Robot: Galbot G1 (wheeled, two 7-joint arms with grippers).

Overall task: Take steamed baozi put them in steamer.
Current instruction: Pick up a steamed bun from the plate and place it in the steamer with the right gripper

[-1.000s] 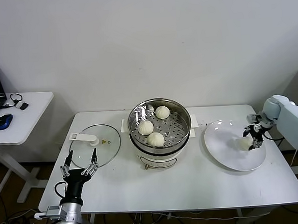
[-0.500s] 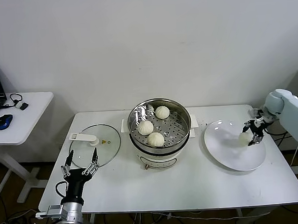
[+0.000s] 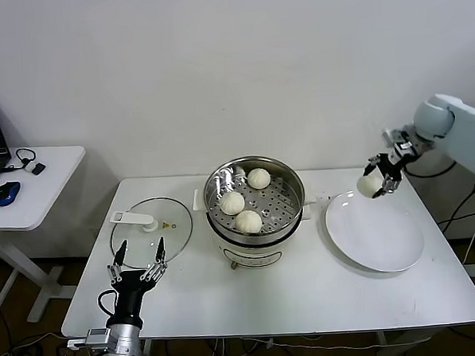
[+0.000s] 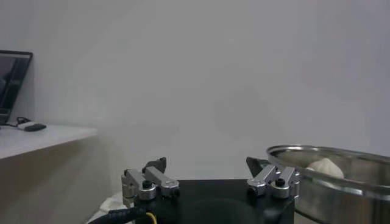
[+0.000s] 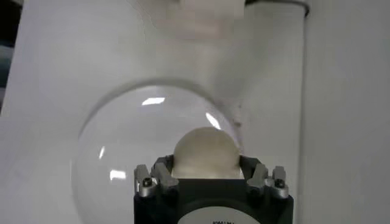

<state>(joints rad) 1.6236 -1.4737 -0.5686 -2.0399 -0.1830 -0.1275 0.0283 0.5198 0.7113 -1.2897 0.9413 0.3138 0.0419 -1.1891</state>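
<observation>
The steel steamer [image 3: 289, 213] stands mid-table on its white base. Three cream baozi lie on its perforated tray: one at the back [image 3: 259, 178], one at the left [image 3: 232, 202], one at the front [image 3: 248, 220]. My right gripper [image 3: 379, 181] is shut on the fourth baozi [image 3: 368, 185] and holds it in the air above the far left rim of the white plate [image 3: 376, 238]. The right wrist view shows that baozi [image 5: 205, 152] between the jaws, over the plate [image 5: 116, 152]. My left gripper [image 3: 136, 263] is open and empty, raised over the table's front left. The steamer rim [image 4: 341, 159] shows beside it.
A flat glass lid [image 3: 149, 228] with a white handle lies left of the steamer, just behind my left gripper. A side table [image 3: 31, 185] at the far left holds a blue mouse [image 3: 7, 192] and a laptop edge.
My right gripper has lifted the baozi off the plate and carried it up and left, towards the steamer. My left gripper has shifted slightly right.
</observation>
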